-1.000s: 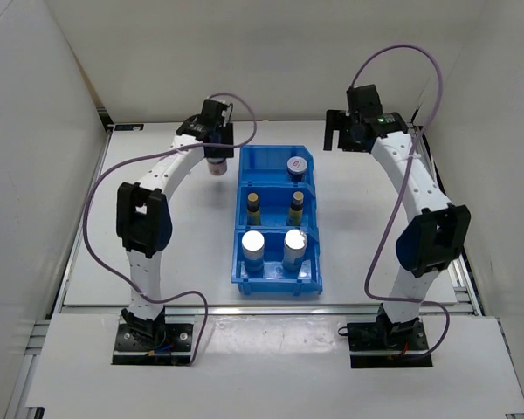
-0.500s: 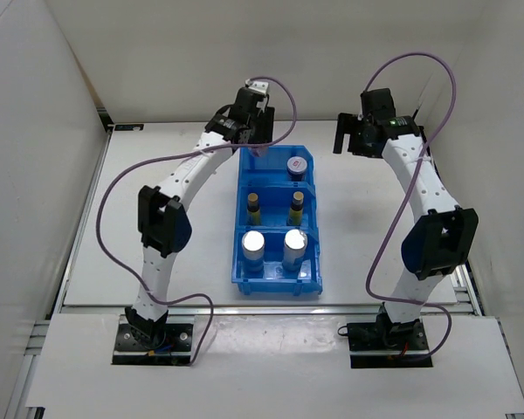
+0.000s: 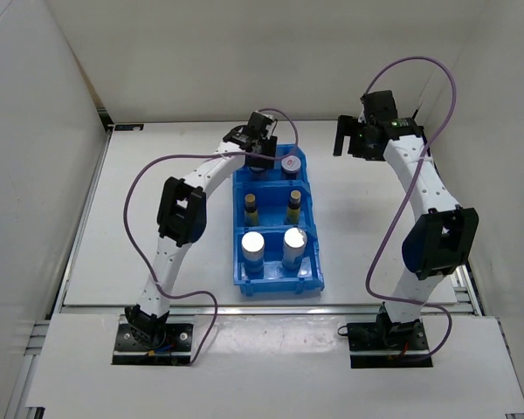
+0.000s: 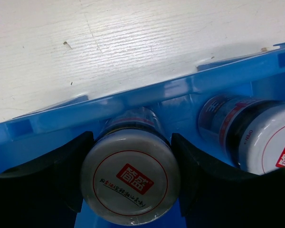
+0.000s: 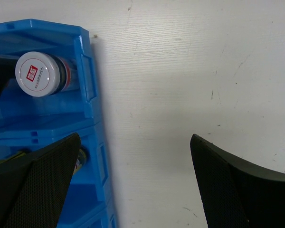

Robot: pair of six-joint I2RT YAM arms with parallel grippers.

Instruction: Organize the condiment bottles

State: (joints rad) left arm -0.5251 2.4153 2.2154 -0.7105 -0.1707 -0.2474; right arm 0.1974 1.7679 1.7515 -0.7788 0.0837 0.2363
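Note:
My left gripper (image 3: pixel 262 154) is shut on a squat grey-lidded jar (image 4: pixel 130 178), its black fingers (image 4: pixel 52 175) pressed against both sides of the lid. The jar is inside the far compartment of the blue bin (image 3: pixel 307 179), close to the far wall (image 4: pixel 133 102). A second grey-lidded jar (image 3: pixel 289 163) (image 4: pixel 270 142) stands just to its right. Two slim dark bottles (image 3: pixel 251 207) fill the middle compartment, and two silver-topped cylinders (image 3: pixel 253 244) the near one. My right gripper (image 3: pixel 348 140) (image 5: pixel 135 156) hangs open over bare table right of the bin, holding nothing.
The blue bin's right wall (image 5: pixel 92 118) runs along the left of the right wrist view, with white table (image 5: pixel 180 71) beyond it. White enclosure walls stand close behind and beside the table (image 3: pixel 157 218).
My left arm has swung right with the jar, from over the table left of the bin to inside the far compartment. The right arm has barely shifted.

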